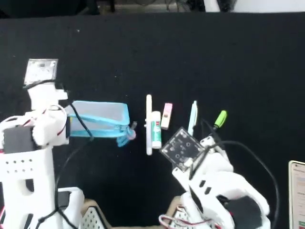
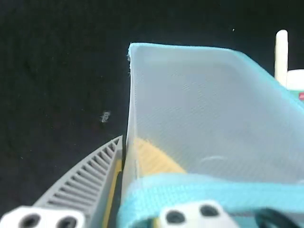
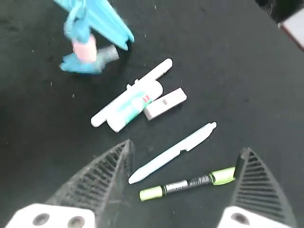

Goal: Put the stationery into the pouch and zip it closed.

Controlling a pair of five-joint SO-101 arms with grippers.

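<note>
A light-blue mesh pouch [image 1: 101, 119] lies left of centre, its zipper pull [image 1: 127, 134] pointing right. My left gripper [image 1: 67, 125] is shut on the pouch's left end; in the left wrist view a grey ribbed finger [image 2: 90, 183] presses against the mesh pouch [image 2: 204, 114]. To the right lie a long white pen [image 1: 148, 121], a glue stick [image 1: 156, 131], a pink eraser [image 1: 166, 116], a pale pen [image 1: 192, 117] and a green highlighter [image 1: 219, 119]. My right gripper [image 3: 185, 149] hangs open over the pale pen [image 3: 173, 152] and highlighter [image 3: 187, 184], holding nothing.
The right arm [image 1: 214, 181] stands at the front right, the left arm [image 1: 28, 157] at the front left. A phone lies at the right edge. The black cloth [image 1: 190, 57] stretches bare behind the items.
</note>
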